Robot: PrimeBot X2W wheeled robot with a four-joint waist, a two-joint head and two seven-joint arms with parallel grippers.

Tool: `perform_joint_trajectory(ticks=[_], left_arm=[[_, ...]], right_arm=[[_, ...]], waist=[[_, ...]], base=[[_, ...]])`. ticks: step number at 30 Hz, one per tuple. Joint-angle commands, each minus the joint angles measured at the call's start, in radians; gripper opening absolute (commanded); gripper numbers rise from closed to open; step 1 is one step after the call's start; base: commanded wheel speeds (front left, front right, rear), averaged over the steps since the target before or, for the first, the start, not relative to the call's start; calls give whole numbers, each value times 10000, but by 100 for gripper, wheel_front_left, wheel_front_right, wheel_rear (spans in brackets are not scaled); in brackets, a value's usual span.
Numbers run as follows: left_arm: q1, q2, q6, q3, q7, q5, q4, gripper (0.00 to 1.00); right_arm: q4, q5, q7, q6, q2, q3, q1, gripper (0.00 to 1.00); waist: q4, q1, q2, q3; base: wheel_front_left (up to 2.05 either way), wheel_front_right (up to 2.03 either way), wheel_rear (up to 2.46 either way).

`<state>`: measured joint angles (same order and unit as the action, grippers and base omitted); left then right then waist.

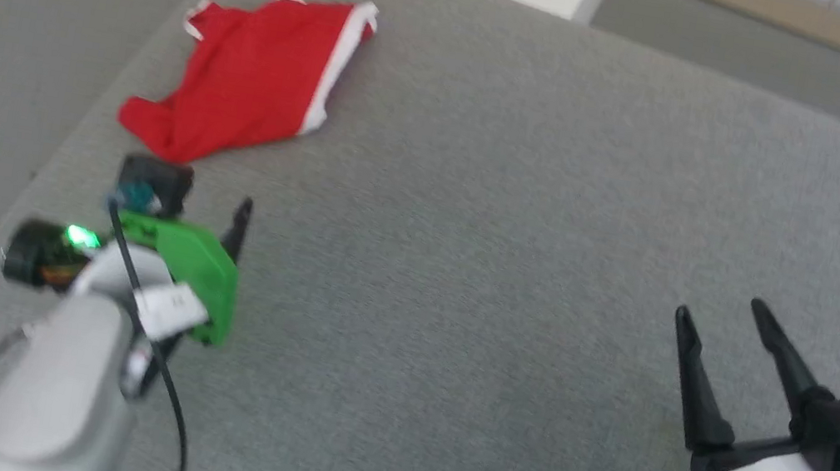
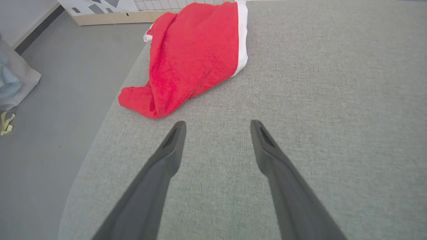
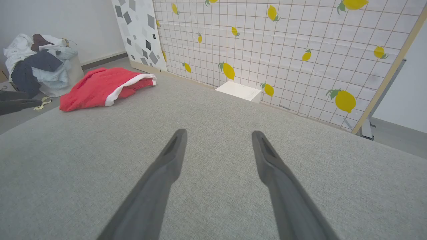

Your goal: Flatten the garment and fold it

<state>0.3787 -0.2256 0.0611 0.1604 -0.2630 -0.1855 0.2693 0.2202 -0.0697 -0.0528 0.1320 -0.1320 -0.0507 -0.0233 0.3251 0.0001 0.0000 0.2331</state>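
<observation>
Now, the shorts (image 1: 252, 74) lie bunched at the surface's (image 1: 499, 324) left edge, just ahead of your left gripper (image 2: 217, 122). It and the right gripper (image 3: 218, 132) gape empty. A sideways tug could drop the shorts off.

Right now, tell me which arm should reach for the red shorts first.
Left. The left gripper, open, points at the crumpled shorts just ahead of it, near the left edge of the grey surface. The right gripper, also open, sits far across from them.
</observation>
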Motion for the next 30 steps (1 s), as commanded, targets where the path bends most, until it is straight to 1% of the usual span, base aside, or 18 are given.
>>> perform_joint_trajectory(ticks=[1,4,10,16,19,21,25,30], left_arm=[[506,-216,157,-10,-45,-146,297,100],[1485,-711,378,-150,-87,-316,1159,100],[3139,-1484,637,-89,-112,-839,2540,100],[4152,-2080,690,912,-220,-1611,3361,100],[4539,-2590,693,1564,48,-1940,3697,100],[4744,-2842,693,1831,261,-2139,3958,100],[5135,-3160,694,2253,459,-2528,4486,100],[5467,-3321,695,2824,585,-3065,5011,100]], right_arm=[[133,33,-44,-13,-55,6,226,100],[386,26,-93,-13,-134,103,430,100],[780,24,-152,-13,-337,442,512,100],[1034,48,-183,-13,-481,628,434,100],[1152,79,-192,-13,-504,601,477,100],[1203,100,-191,-13,-464,573,476,100],[1321,171,-183,-13,-315,558,306,100],[1437,267,-139,-13,-328,528,135,100]], waist=[[-744,-1,0,970],[-1031,-1,0,1450],[-1228,-1,0,2126],[-1178,-1,0,2638],[-1198,-1,0,2848],[-1222,-1,0,2943],[-1256,-1,0,3181],[-1337,-1,0,3400]], base=[[0,0,0],[0,0,0],[0,0,0],[0,0,0],[0,0,0],[0,0,0],[0,0,0],[0,0,0]])
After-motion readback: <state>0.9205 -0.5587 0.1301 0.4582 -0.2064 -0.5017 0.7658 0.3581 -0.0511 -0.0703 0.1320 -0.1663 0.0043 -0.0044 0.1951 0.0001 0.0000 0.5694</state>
